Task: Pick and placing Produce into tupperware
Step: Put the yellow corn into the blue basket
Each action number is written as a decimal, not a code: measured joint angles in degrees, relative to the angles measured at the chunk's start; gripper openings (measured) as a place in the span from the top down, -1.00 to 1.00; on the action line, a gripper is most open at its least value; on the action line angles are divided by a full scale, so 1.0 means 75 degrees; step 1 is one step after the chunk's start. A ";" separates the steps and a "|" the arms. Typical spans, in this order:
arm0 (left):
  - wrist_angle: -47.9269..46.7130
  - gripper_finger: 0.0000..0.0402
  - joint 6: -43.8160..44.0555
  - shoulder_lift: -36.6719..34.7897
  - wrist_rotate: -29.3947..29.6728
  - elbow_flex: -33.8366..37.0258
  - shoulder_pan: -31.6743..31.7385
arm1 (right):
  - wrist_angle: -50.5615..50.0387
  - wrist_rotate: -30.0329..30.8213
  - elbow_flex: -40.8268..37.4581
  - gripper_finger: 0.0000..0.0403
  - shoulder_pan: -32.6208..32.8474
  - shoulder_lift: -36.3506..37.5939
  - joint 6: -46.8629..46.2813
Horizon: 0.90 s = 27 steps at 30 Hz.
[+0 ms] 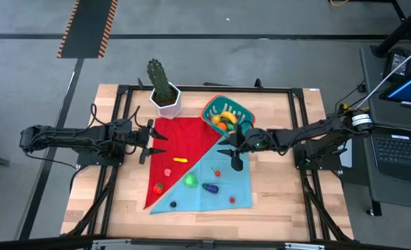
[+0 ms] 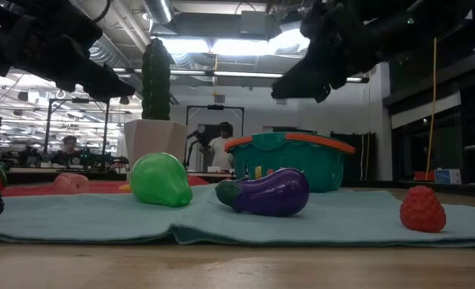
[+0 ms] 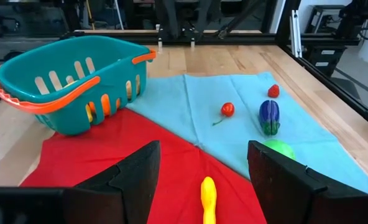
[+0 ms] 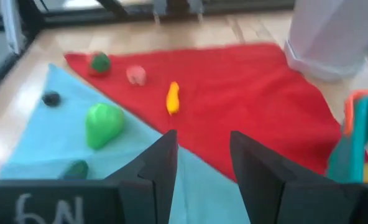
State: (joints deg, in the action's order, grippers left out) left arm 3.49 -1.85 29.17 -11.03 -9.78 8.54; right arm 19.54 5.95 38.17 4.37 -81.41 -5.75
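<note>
The teal tupperware (image 1: 226, 114) with an orange rim stands at the cloth's far right corner with yellow and orange produce inside. Loose produce lies on the red-and-teal cloth (image 1: 198, 149): a yellow piece (image 1: 181, 160), a pink one (image 1: 167, 170), a red-green one (image 1: 158, 186), a green pear (image 1: 190, 180), a purple eggplant (image 1: 210, 187) and small red pieces (image 1: 232, 199). My right gripper (image 1: 232, 153) hovers open above the cloth just near of the tub, nothing between its fingers (image 4: 165, 162). My left gripper (image 1: 152, 142) waits open over the cloth's left edge.
A tall green cactus in a white pot (image 1: 165, 94) stands at the far edge left of the tub. A dark metal frame (image 1: 289, 90) runs around the table. A laptop (image 1: 400, 149) sits off the table's right side. People show in the room behind (image 2: 221, 144).
</note>
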 joint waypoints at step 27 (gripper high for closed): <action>-0.1242 -0.15 0.0181 0.3910 0.2178 -0.2523 -0.1358 | 0.0281 0.0278 0.0002 0.26 -0.0499 0.0003 0.0427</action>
State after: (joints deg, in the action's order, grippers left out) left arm -5.83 -0.49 58.49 5.31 -28.70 -1.65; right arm 21.65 8.03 38.19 0.62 -81.38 -2.55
